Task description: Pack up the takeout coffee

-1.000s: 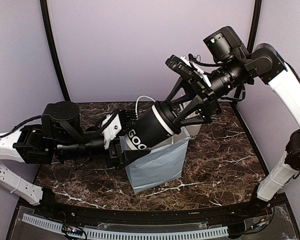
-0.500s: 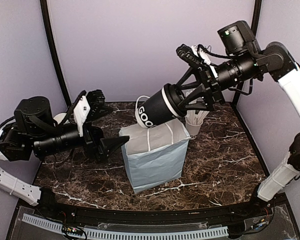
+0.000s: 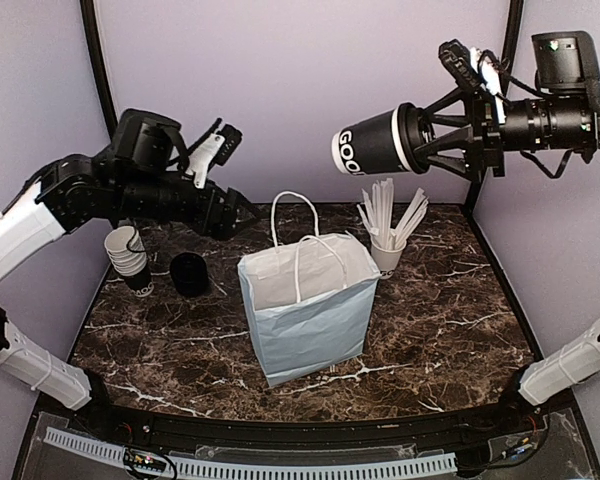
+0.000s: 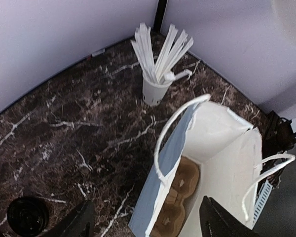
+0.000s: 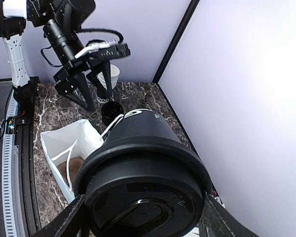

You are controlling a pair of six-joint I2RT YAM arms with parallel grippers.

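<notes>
My right gripper [image 3: 435, 140] is shut on the takeout coffee [image 3: 377, 142], a dark paper cup with a black lid, held sideways high above the table at the back right. Its lid [image 5: 140, 195] fills the right wrist view between my fingers. The blue and white paper bag [image 3: 308, 305] stands open at the table's middle, with a brown cardboard cup carrier [image 4: 179, 195] at its bottom. My left gripper [image 3: 242, 212] is open and empty, raised left of the bag; its fingertips [image 4: 76, 224] frame the bag's mouth in the left wrist view.
A white cup of white sticks [image 3: 388, 225] stands behind the bag on the right. A stack of lidless white cups [image 3: 127, 256] and a stack of black lids [image 3: 189, 273] sit at the left. Purple walls enclose the table.
My right gripper has lifted the coffee up and to the right, away from the bag. My left gripper has let go of the cup, opened and pulled back to the left.
</notes>
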